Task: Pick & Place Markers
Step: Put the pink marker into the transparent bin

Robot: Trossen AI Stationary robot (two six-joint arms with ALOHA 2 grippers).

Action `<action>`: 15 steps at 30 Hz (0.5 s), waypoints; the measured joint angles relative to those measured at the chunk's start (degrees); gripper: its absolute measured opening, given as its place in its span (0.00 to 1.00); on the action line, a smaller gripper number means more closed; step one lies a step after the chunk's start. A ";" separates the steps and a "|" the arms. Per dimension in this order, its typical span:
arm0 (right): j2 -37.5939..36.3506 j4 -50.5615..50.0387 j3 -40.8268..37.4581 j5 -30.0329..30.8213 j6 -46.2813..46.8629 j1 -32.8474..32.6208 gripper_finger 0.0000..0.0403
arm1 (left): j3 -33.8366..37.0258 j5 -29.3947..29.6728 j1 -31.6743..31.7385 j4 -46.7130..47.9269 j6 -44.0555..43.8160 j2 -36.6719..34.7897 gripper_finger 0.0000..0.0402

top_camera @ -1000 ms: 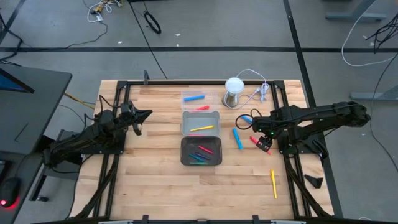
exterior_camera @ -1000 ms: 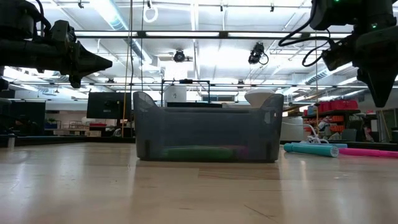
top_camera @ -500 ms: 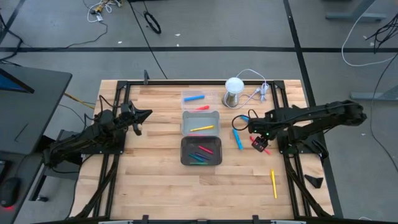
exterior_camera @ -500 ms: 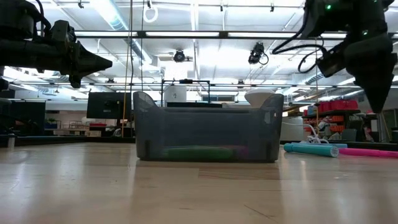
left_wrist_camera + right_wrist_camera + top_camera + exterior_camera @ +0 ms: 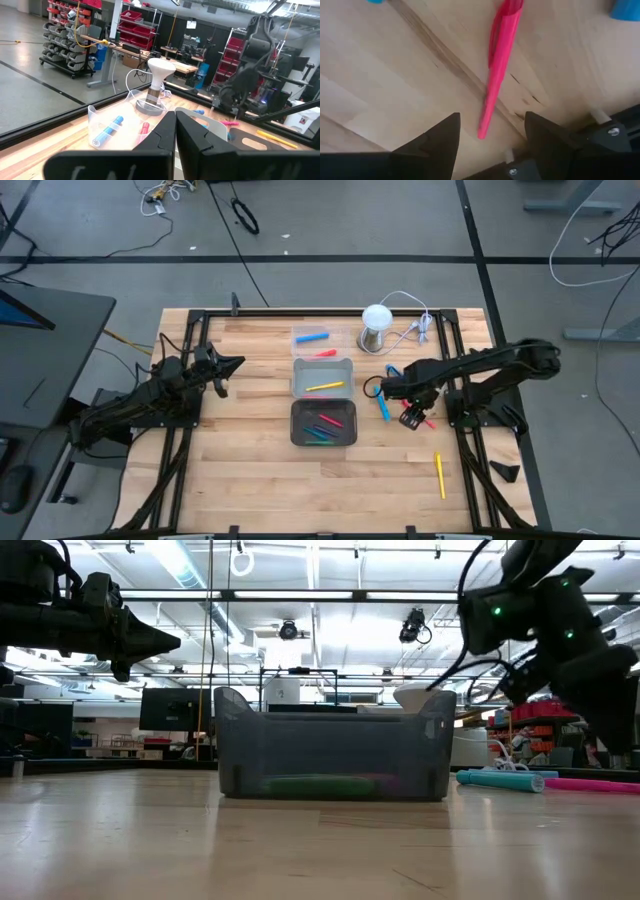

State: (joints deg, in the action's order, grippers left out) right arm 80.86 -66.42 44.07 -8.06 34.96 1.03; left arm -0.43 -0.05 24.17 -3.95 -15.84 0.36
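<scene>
Markers: from above, a blue marker [image 5: 382, 403] lies lengthwise on the worktop [image 5: 250, 470] right of the trays, beside the open, empty right end effector [image 5: 396, 395]; its wrist view shows a pink marker [image 5: 497, 65] running lengthwise between the fingers; the left end effector [image 5: 236, 363] hovers shut.

Grey floor [image 5: 330, 220], cables; red bin shelves [image 5: 65, 20]; bright ceiling lights [image 5: 330, 635].

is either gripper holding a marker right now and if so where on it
No. The right gripper is open above a pink marker lying on the table, fingers either side, not touching it. The left gripper is shut on nothing.
</scene>
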 joint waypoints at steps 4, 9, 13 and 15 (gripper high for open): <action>2.79 0.56 0.00 -0.45 -3.10 1.68 0.56 | 0.01 0.00 0.02 0.00 -0.02 -0.02 0.03; 5.09 3.35 0.00 -0.46 -4.13 3.90 0.56 | 0.01 0.00 0.01 0.00 0.00 0.00 0.03; 6.97 4.31 0.00 -0.46 -4.18 5.26 0.56 | 0.01 0.00 0.00 0.00 0.00 0.00 0.03; 7.93 4.56 -0.22 -0.52 -4.18 5.72 0.56 | 0.01 0.00 0.00 0.00 0.01 -0.01 0.03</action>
State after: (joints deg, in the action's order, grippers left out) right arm 88.79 -61.86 43.86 -8.58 30.79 6.75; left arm -0.41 -0.05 24.16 -3.95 -15.82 0.35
